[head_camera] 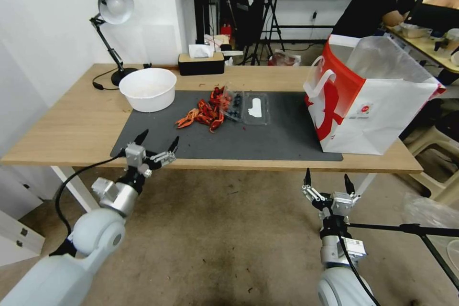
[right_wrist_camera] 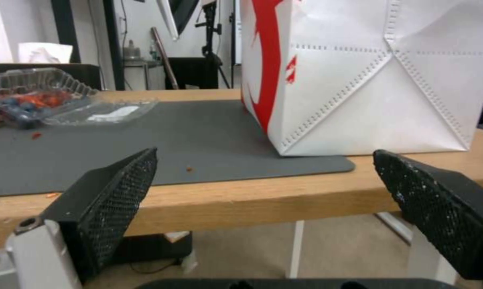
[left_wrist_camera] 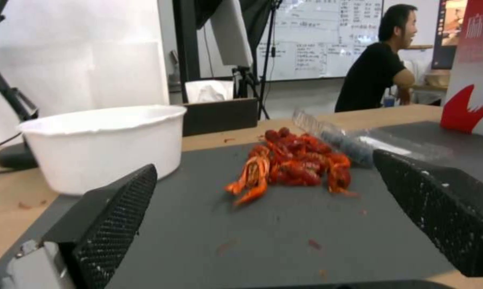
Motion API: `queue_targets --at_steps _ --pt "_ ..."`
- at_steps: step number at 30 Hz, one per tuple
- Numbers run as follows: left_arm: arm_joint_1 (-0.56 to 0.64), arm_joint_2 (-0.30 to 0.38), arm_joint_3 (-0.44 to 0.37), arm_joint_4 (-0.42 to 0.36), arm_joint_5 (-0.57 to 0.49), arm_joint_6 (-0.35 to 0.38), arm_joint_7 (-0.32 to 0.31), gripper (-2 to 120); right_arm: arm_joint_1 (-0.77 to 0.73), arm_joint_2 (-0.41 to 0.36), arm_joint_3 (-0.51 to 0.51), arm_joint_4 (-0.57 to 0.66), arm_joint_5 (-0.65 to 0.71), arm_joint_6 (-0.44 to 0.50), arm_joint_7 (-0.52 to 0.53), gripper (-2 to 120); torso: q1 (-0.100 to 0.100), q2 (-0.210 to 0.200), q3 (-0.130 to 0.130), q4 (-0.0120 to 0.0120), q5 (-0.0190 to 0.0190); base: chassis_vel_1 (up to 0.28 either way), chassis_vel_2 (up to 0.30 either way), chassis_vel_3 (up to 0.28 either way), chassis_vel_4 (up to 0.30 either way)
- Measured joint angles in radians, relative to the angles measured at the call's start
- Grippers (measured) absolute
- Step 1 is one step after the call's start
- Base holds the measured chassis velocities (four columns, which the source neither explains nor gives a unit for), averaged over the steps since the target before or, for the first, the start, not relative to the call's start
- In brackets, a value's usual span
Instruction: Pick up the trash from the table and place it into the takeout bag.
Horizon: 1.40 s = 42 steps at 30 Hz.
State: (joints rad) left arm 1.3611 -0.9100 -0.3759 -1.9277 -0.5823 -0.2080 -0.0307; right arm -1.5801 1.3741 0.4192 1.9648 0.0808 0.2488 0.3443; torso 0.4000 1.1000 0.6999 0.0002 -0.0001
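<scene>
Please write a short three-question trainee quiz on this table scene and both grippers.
1. True or false: the left gripper holds the red crayfish shells.
2. Where does the white-and-red paper takeout bag stand: A) the dark grey mat's right end, B) the floor, C) inside the round white plastic bowl?
3. Fill in: the open clear plastic clamshell box lies to the ___ of the shells.

Key: 1 false, both it and the right gripper are open and empty. 2 A. 3 right.
</scene>
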Motion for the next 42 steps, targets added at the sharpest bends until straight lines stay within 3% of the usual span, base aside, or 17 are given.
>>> queue_targets --at_steps 16,42 --pt "0.116 -0.051 -0.087 -0.001 0.040 -0.050 0.012 100 0.023 -0.008 -0.012 -0.010 0.024 0.030 -0.067 100 0.000 0.000 0.000 0.0000 0.0001 0.000 0.000 0.000 0.000" --pt "0.163 -0.084 -0.109 0.033 0.057 -0.062 -0.001 100 0.021 -0.008 -0.002 -0.012 0.018 0.044 -0.067 100 0.000 0.000 0.000 -0.0001 0.0001 0.000 0.000 0.000 0.000"
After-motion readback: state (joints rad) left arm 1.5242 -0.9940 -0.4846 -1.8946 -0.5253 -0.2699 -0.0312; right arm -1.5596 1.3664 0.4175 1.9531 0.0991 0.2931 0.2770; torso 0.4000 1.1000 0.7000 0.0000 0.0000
